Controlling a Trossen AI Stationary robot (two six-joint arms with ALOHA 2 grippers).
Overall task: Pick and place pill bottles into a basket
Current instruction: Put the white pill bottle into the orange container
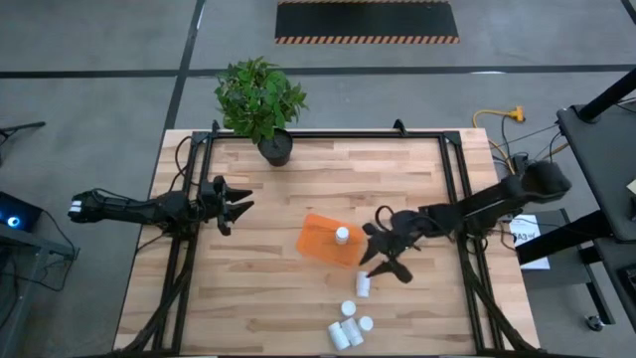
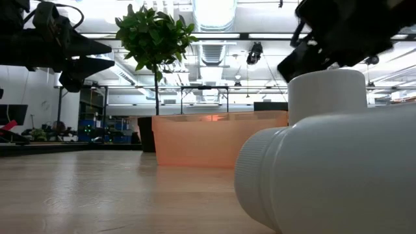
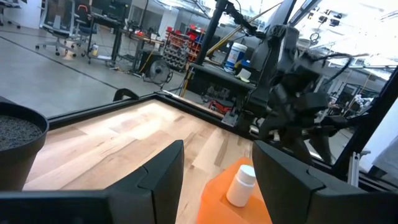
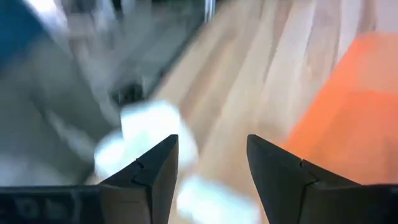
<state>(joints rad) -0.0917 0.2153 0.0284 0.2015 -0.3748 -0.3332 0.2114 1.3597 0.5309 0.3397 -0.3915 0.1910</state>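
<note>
We log 1 bottle (image 1: 342,236) upright inside the basket (image 1: 320,239), a little right of its middle. The right gripper (image 1: 383,261) hangs just right of the basket, fingers parted with nothing between them. The nearest loose bottle (image 1: 363,284) lies on the table just past the basket's near right corner, almost under that gripper, on its near side. It seems to lie on its side, long axis running roughly toward and away from the basket; the cap end we cannot tell. 4 more bottles (image 1: 348,328) cluster further out the same way. The left gripper (image 1: 238,208) waits well left of the basket, empty, jaws apart. The right arm is clearly nearer.
</note>
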